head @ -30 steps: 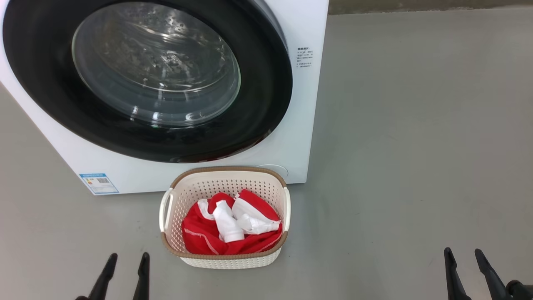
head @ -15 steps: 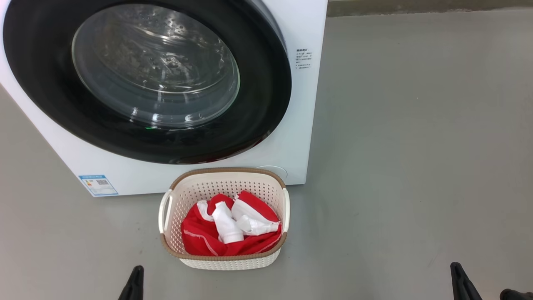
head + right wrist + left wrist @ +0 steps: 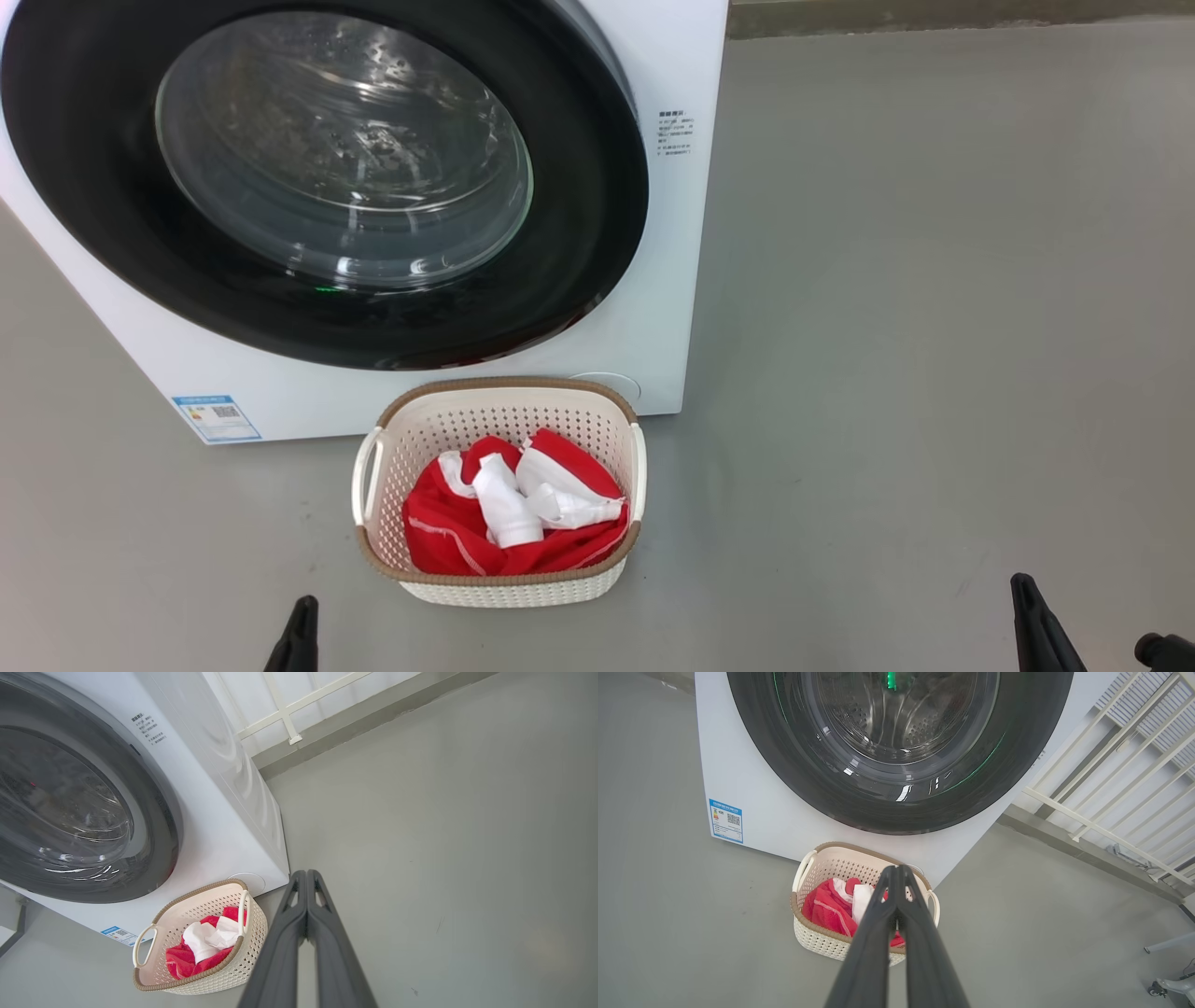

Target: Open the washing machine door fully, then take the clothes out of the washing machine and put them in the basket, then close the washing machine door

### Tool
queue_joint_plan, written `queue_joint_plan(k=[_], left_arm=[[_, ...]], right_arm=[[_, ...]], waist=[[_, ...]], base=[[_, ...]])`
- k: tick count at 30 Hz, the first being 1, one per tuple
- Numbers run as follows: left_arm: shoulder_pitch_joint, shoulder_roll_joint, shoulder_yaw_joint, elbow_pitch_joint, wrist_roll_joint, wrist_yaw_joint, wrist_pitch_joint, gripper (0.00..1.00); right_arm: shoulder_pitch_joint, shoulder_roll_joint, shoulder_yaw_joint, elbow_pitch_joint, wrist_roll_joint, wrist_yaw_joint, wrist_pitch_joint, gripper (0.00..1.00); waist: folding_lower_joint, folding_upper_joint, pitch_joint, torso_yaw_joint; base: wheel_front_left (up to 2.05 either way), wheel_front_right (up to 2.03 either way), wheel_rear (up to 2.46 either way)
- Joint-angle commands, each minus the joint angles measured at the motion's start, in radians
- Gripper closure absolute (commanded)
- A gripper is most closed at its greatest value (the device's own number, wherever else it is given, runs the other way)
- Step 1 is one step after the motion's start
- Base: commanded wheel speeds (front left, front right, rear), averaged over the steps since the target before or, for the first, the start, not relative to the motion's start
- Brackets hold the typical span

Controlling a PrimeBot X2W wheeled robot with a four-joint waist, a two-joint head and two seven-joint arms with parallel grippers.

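Observation:
The white washing machine [image 3: 672,233] stands on the floor with its round black-ringed door [image 3: 327,177] flat against the front, closed. Directly before it sits the cream basket [image 3: 499,583], and the red and white clothes [image 3: 509,509] lie bunched inside. My left gripper [image 3: 301,623] pokes up at the bottom left, well short of the basket, fingers pressed together and empty. At the bottom right, far from the basket, my right gripper [image 3: 1027,607] is shut too, on nothing. The left wrist view looks past my shut fingertips [image 3: 896,870] at the basket [image 3: 817,942]; the right wrist view has the basket [image 3: 252,945] left of my fingertips [image 3: 306,873].
Grey floor [image 3: 934,327] spreads wide to the right of the machine. A white railing [image 3: 1111,788] and a low wall ledge run behind the machine's right side. A blue sticker [image 3: 217,417] marks the machine's lower left front.
Both grippers have gone from open to shut, each pair of fingers now reading as one tip. They sit a little lower in the head view. Door, basket and clothes stay put.

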Motion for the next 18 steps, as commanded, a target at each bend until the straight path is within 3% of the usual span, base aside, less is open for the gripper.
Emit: queue_joint_plan(k=[1, 18], left_arm=[[-0.035, 0.012, 0.016, -0.018, -0.023, -0.001, 0.005, 1.00], [-0.062, 0.006, 0.030, -0.015, -0.196, -0.002, 0.052, 1.00]], right_arm=[[-0.034, -0.018, 0.006, -0.025, 0.025, 0.000, 0.003, 1.00], [-0.073, -0.022, 0.014, -0.030, 0.201, 0.000, 0.053, 1.00]], waist=[[-0.0002, 0.0000, 0.000, -0.001], [-0.0002, 0.0000, -0.005, -0.009]], base=[[0.00, 0.00, 0.00], [0.00, 0.00, 0.00]])
